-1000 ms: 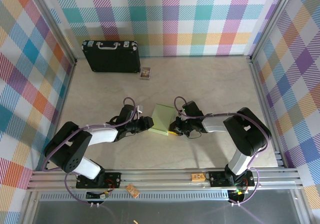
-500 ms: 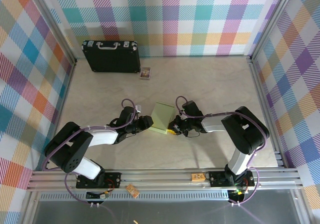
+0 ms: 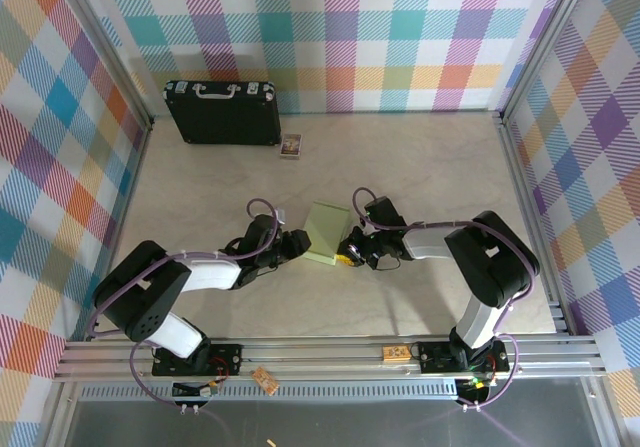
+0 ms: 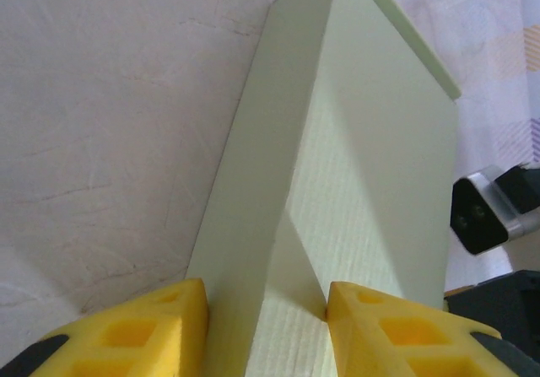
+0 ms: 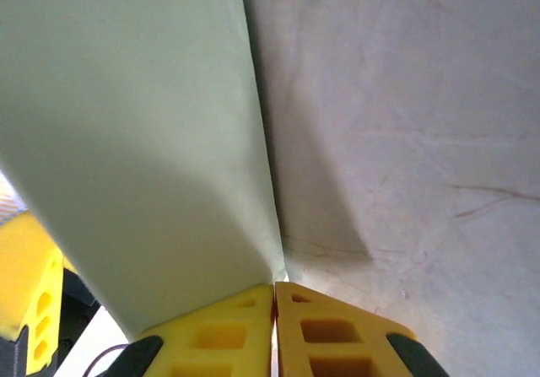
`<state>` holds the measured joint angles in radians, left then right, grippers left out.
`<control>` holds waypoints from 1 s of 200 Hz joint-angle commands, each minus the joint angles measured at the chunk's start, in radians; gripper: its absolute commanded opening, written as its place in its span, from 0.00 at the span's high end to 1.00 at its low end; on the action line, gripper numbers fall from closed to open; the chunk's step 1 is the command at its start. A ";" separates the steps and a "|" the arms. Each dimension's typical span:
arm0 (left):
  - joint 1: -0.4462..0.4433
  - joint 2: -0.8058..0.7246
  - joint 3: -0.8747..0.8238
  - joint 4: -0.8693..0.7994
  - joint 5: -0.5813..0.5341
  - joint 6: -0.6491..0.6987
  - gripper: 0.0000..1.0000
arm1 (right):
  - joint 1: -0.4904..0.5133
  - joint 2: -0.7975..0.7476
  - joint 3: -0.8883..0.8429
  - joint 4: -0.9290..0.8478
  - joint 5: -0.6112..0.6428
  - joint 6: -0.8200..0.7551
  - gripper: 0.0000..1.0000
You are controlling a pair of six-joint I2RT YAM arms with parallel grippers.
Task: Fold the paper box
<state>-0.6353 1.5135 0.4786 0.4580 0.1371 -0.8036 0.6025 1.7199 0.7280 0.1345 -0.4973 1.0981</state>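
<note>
Black briefcase (image 3: 222, 113) against the checkered back wall (image 3: 340, 27), tiny picture card (image 3: 291, 146) just beside it.

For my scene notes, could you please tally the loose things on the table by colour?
Pale green: 1, the paper box
Black: 1, the briefcase
Multicoloured: 1, the small picture card
Total: 3

A lab test cell, not a home — a pale table (image 3: 430, 167) fenced by metal rails (image 3: 330, 352), with checked cloth walls (image 3: 340, 27) on three sides and two robot arms bolted at the near edge — a staged setup.
</note>
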 commanded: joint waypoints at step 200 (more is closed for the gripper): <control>0.253 0.026 0.270 -0.441 0.260 0.190 0.49 | -0.165 0.091 0.366 -0.400 0.050 -0.564 0.87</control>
<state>-0.3897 1.4826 0.6830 0.0013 0.3500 -0.6193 0.4324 1.7519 1.0000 -0.1989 -0.4713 0.6018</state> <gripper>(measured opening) 0.520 0.131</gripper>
